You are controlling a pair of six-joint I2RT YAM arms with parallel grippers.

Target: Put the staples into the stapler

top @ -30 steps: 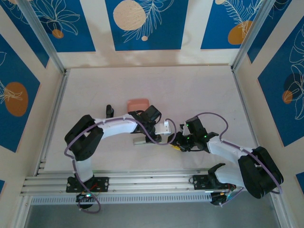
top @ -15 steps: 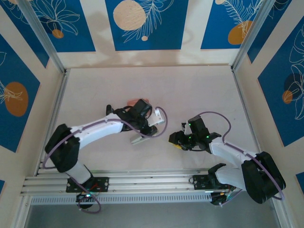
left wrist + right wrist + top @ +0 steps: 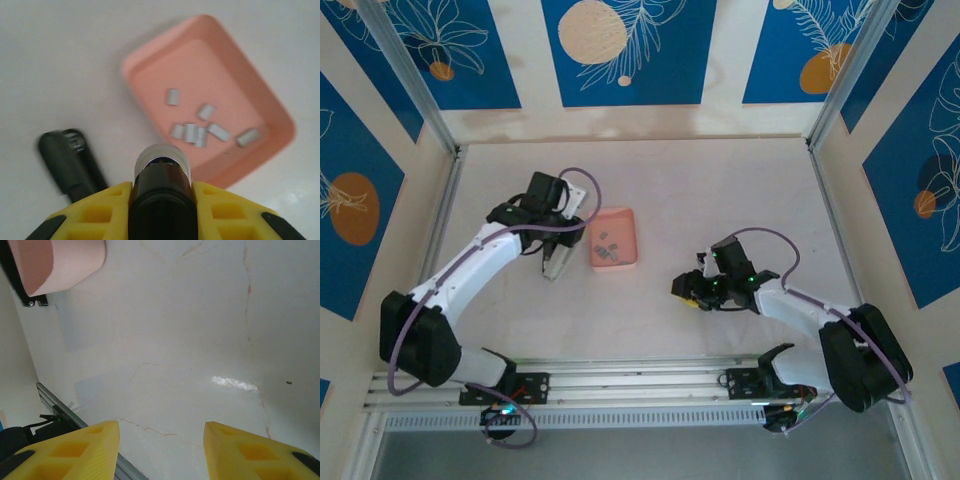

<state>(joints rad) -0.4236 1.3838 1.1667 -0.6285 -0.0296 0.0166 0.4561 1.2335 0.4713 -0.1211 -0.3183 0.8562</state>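
Note:
My left gripper (image 3: pixel 555 252) stands left of the salmon-pink tray (image 3: pixel 621 216) and is shut on the stapler (image 3: pixel 557 266), a pale grey strip pointing toward the near edge. In the left wrist view the stapler (image 3: pixel 161 167) shows end-on, dark with a whitish tip, clamped between the yellow fingers (image 3: pixel 100 210) of the left gripper (image 3: pixel 162 186). Several small grey staples (image 3: pixel 195 131) lie loose in the tray (image 3: pixel 131 75), also visible from above as staples (image 3: pixel 607 250). My right gripper (image 3: pixel 686 290) hovers right of the tray, open and holding nothing; in its wrist view the right gripper (image 3: pixel 161 426) has only bare table between its fingers.
A black oblong object (image 3: pixel 70 160) lies on the table just left of the held stapler. The tray's corner (image 3: pixel 60 260) shows at the top left of the right wrist view. An aluminium rail (image 3: pixel 620 385) runs along the near edge, and walls enclose the table.
My left arm has swung left and away with the stapler, from mid-table to left of the tray, uncovering the tray and staples. The right gripper has barely shifted.

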